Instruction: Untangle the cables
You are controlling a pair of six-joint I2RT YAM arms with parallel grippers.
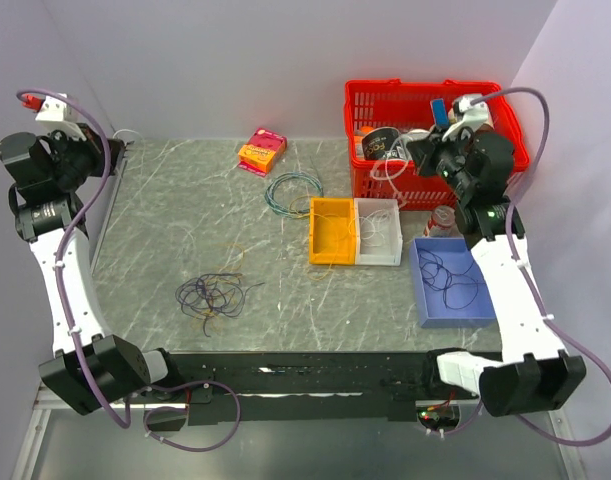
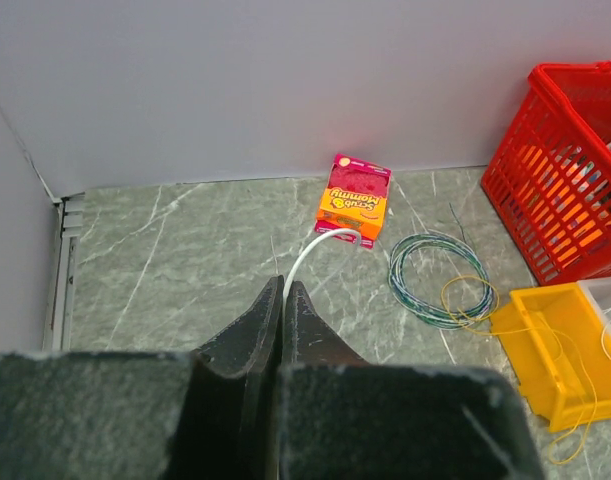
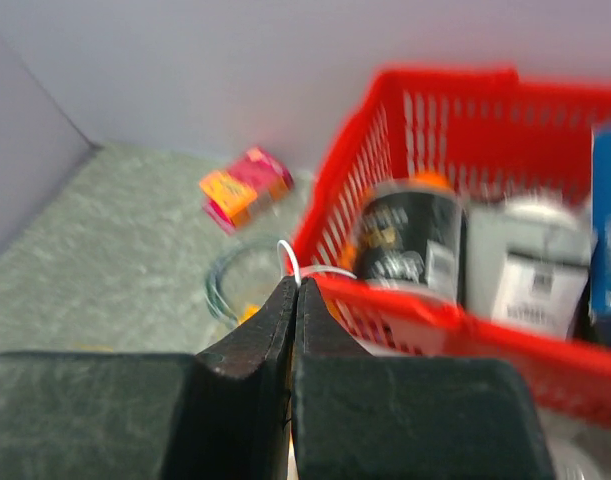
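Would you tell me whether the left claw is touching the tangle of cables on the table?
Apart. The top view shows the left claw at the far left corner, well clear of the cables near the front edge.

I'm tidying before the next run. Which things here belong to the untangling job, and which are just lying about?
Job: tangled cables; blue-green coil; white strand pinched by left gripper; another white strand by right gripper; yellow bin, white bin, blue tray holding loose strands.
Lying about: pink box, red basket.
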